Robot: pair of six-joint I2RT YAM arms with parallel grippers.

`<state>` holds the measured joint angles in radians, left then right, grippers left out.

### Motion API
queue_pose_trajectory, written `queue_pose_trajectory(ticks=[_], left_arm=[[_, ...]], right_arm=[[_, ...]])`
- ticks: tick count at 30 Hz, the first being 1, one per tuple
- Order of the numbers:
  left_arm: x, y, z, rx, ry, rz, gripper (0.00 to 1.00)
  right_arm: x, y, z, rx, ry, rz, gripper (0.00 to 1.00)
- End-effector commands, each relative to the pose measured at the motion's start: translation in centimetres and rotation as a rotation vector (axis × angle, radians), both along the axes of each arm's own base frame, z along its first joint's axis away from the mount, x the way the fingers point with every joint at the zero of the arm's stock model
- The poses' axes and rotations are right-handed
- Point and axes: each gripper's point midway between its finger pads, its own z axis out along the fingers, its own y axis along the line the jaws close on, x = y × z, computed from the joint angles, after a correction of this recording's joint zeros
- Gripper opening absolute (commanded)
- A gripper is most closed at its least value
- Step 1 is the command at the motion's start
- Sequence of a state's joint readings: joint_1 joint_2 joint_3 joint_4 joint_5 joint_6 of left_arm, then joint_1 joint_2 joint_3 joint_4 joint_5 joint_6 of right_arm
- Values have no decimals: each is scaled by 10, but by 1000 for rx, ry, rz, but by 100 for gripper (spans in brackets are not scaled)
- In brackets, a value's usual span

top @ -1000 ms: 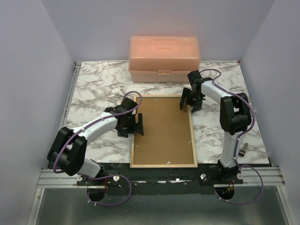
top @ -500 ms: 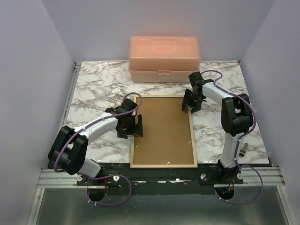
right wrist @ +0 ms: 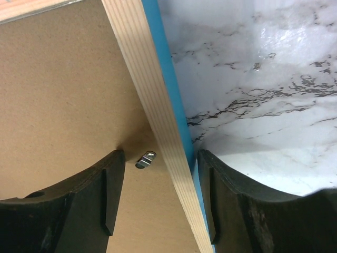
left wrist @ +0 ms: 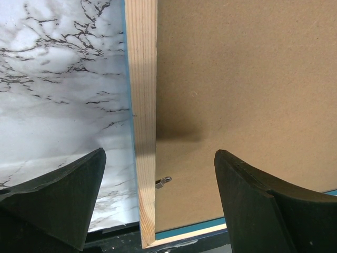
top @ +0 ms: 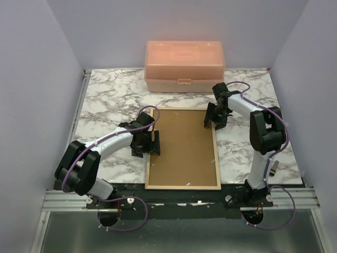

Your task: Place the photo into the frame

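Centre: frame [top: 182, 186] back-up. At left rim, left gripper [left wrist: 158, 174] wide open astride, gaps both sides; right gripper [right wrist: 159, 174] open astride upper-right rim; nothing gripped.

right tool [right wrist: 158, 163] narrowed astride frame [right wrist: 134, 58] rim, left tool [left wrist: 158, 158] nearer

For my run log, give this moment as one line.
frame: face down, backing board in | left tool: open astride left rim | right tool: open astride right rim
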<state>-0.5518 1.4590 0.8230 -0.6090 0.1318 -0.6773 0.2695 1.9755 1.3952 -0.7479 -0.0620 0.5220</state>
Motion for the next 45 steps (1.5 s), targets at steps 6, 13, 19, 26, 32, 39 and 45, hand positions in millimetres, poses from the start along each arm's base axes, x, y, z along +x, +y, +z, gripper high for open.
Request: queue_pose_trajectory(ticks=[6,13,19,26,32,39,45], left_arm=[[-1,2,-6,5,6,-9,85],[0,1,-2,1,-2,-8,85],[6,8,6,27,-22,0,85],[25,23,16,14,-40,44,86],[29,11,4,-49,2,18,86],[21,-7,-6,-142,47,9,85],[8,-22,-2,-180,54,-17,85]], right_arm=[[-22,-3,5,-11,38,22,29],[-20,-13,4,-67,27,24,1],[-18,-5,8,-25,26,31,18],[-11,13,29,89,-22,11,73],[-16,25,27,204,7,2,75],[-25,29,25,279,31,-12,75],[-32,26,27,290,38,-6,75]])
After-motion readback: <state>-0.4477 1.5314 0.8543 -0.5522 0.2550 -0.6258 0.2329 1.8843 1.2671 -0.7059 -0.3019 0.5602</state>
